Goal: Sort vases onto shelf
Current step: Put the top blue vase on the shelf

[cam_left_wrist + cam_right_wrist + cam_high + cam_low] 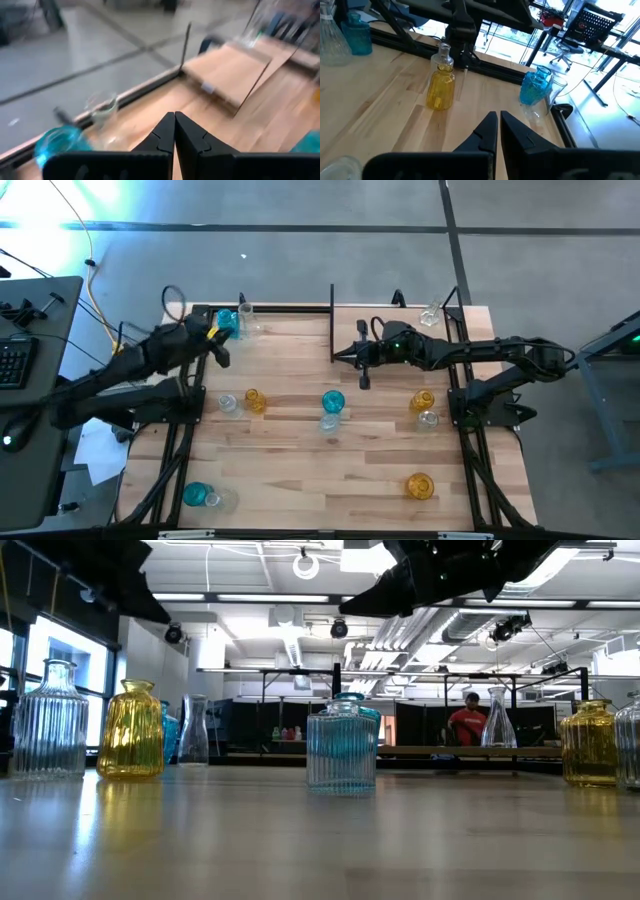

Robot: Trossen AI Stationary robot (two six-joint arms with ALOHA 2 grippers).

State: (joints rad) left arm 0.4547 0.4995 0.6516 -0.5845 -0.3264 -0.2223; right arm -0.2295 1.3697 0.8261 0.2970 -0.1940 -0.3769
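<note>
Several small glass vases stand on the wooden table. At the far left corner are a teal vase (225,323) (60,142) and a clear vase (245,315) (102,107). My left gripper (222,357) (175,119) hovers just near of them, shut, touching nothing. My right gripper (340,355) (497,119) is shut and empty, raised at the left end of the shelf (410,315) (230,70), pointing toward the table's left. One clear vase (430,315) (497,718) stands on the shelf's far right part.
Mid-table stand a clear vase (228,404), an amber vase (255,401) (441,90), a teal vase (333,401) (343,745) with a clear one (329,421), and an amber-and-clear pair (422,401). Near edge: an amber vase (419,485), a teal vase (196,495). A person (467,720) stands far behind.
</note>
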